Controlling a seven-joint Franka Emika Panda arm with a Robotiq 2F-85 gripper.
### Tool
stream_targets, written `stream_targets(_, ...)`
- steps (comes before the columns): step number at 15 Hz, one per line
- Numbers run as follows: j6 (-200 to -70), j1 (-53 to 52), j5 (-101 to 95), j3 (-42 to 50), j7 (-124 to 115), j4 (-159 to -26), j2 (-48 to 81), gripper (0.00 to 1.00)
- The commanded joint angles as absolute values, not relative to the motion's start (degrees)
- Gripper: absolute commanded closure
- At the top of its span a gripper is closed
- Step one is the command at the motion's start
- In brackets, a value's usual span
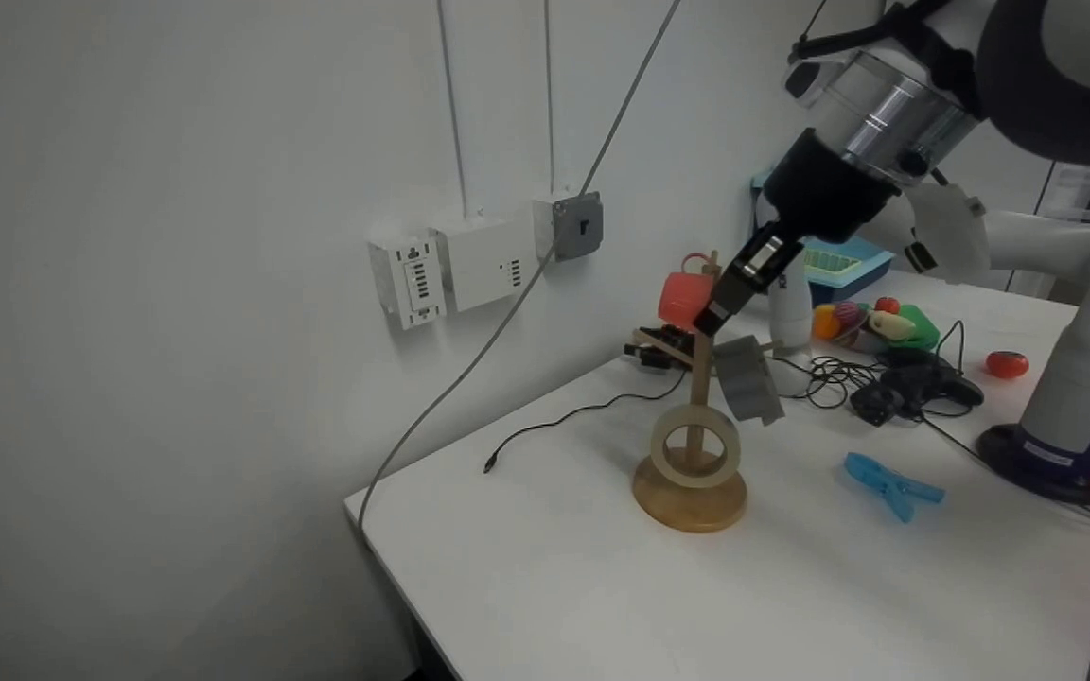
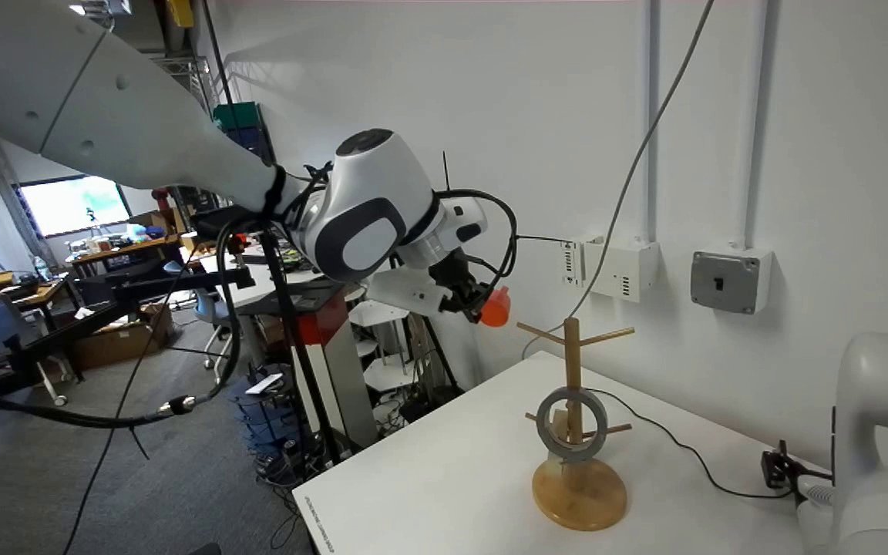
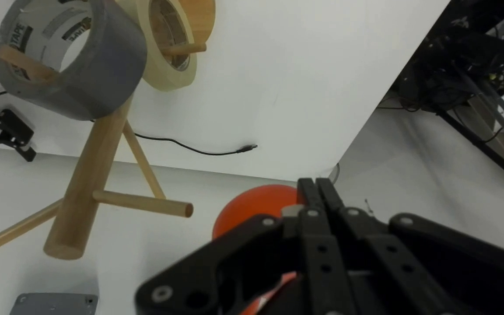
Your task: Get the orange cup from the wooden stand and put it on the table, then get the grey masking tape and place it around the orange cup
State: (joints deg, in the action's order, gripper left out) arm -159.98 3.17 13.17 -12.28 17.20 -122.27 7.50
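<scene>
The orange cup [image 1: 683,301] is off the wooden stand [image 1: 700,374], held in the air by my gripper [image 1: 711,317]. In an exterior view the cup [image 2: 496,307] hangs at the gripper [image 2: 476,308], to the left of the stand's top [image 2: 573,351]. In the wrist view the cup [image 3: 252,203] shows beside the nearly closed fingertips [image 3: 315,180], partly hidden by a finger; which part is pinched I cannot tell. The grey masking tape [image 1: 746,383] hangs on a lower peg of the stand; it also shows in the wrist view [image 3: 114,65]. The white table [image 1: 545,558] lies below.
A beige tape roll [image 1: 730,454] hangs on another low peg. A blue clip [image 1: 888,482] lies right of the stand. A black cable [image 3: 190,148], black devices [image 1: 919,383] and toy food [image 1: 895,326] lie on the table. A second white arm [image 2: 887,462] stands nearby.
</scene>
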Motion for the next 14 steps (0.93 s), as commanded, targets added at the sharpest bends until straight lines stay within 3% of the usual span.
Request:
stream_targets(1,-157.7,4.02,20.92,-14.79,21.83,-123.74,5.33,0.99)
stream_targets(5,-152.29,4.21,27.32,-16.09,24.83,-124.68,5.14,0.99)
stream_targets(14,-140.66,2.0,19.49,-6.19,14.2,-131.88,6.88,0.99)
